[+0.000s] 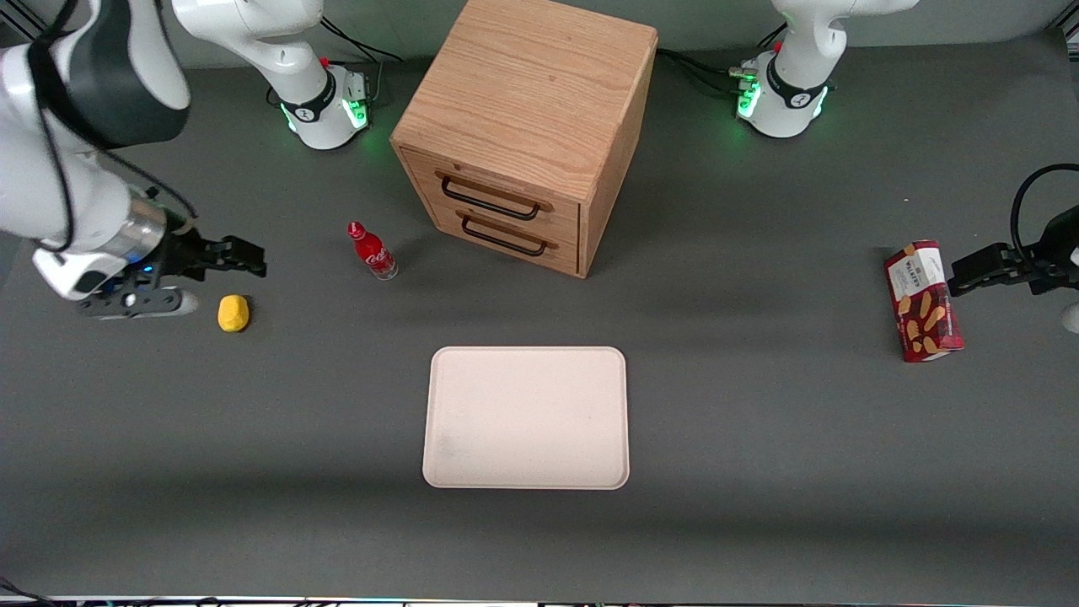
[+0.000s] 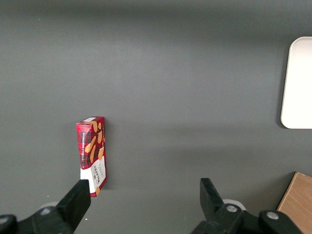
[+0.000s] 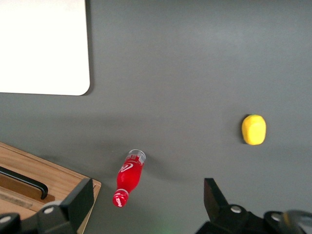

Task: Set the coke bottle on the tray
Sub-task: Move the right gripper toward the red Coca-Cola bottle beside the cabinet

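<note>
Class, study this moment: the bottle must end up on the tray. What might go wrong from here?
1. The coke bottle is small and stands upright; a finger of the open gripper may tip it over.
2. The yellow object lies near the gripper and may get nudged.
3. The wooden drawer cabinet stands close beside the bottle, so the arm could brush it on the way to the tray.

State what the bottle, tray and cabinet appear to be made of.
Bottle: probably glossy plastic, clear at its base. Tray: matte, pale, likely plastic. Cabinet: wood, visible grain, dark handles. The gripper, open, hangs beside the bottle, toward the working arm's end.
</note>
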Motion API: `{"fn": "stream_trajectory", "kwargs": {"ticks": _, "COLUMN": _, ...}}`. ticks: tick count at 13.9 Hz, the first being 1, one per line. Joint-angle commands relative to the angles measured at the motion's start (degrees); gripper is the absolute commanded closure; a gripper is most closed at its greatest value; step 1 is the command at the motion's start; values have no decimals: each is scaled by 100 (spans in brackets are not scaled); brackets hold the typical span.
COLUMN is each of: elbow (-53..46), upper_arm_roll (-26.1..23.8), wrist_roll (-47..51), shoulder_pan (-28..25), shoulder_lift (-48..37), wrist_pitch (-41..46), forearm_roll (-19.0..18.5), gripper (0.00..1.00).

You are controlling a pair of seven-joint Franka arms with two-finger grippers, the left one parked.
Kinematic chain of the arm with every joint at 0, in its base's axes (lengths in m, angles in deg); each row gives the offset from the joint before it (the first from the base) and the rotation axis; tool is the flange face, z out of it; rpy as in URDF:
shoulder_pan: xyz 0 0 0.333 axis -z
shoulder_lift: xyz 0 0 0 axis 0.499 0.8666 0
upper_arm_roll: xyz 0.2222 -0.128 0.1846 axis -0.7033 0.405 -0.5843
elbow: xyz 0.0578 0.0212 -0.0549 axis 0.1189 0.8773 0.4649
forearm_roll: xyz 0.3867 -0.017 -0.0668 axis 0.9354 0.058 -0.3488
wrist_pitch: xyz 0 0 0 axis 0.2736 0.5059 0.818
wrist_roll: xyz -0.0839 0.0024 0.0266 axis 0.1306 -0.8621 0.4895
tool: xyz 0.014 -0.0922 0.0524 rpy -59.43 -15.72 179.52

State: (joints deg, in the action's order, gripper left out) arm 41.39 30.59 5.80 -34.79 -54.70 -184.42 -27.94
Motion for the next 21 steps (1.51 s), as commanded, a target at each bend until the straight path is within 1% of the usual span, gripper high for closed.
{"fn": "stream_trajectory", "kwargs": {"ticks": 1, "elbow": 1834, "upper_arm_roll": -432, "wrist_roll": 355, "shoulder_pan": 46, "shoulder_lift": -1165, "wrist_pitch": -1054, "forearm_roll": 76, "gripper": 0}}
{"fn": "stream_trajectory", "kwargs": {"ticks": 2, "elbow": 2178, "upper_arm_roll": -521, "wrist_roll": 425, "shoulder_pan": 37, "shoulder_lift": -1289, "wrist_pitch": -1354, "forearm_roll": 76, "gripper": 0}}
{"fn": "stream_trajectory", "kwargs": {"ticks": 5, "elbow": 2751, "upper_arm_roll": -890, "wrist_roll": 750, "shoulder_pan": 37, "shoulder_lift": -1334, "wrist_pitch": -1873, "forearm_roll": 85, "gripper": 0}}
{"fn": "stream_trajectory", "kwargs": {"ticks": 10, "elbow": 3815, "upper_arm_roll": -952, "wrist_roll": 760, "shoulder_pan": 29, "shoulder_lift": -1291, "wrist_pitch": -3077, "forearm_roll": 94, "gripper": 0}}
{"fn": "stream_trajectory", "kwargs": {"ticks": 12, "elbow": 4000, "upper_arm_roll": -1101, "wrist_roll": 821, "shoulder_pan": 28, "shoulder_lift": -1255, "wrist_pitch": -3289, "forearm_roll": 102, "gripper": 0}}
{"fn": "stream_trajectory", "kwargs": {"ticks": 16, "elbow": 4124, "upper_arm_roll": -1268, "wrist_roll": 918, "shoulder_pan": 28, "shoulder_lift": -1194, "wrist_pitch": -3475, "forearm_roll": 331, "gripper": 0}}
{"fn": "stream_trajectory", "kwargs": {"ticks": 21, "elbow": 4150, "upper_arm_roll": -1295, "wrist_roll": 918, "shoulder_pan": 37, "shoulder_lift": -1150, "wrist_pitch": -3457, "forearm_roll": 340, "gripper": 0}}
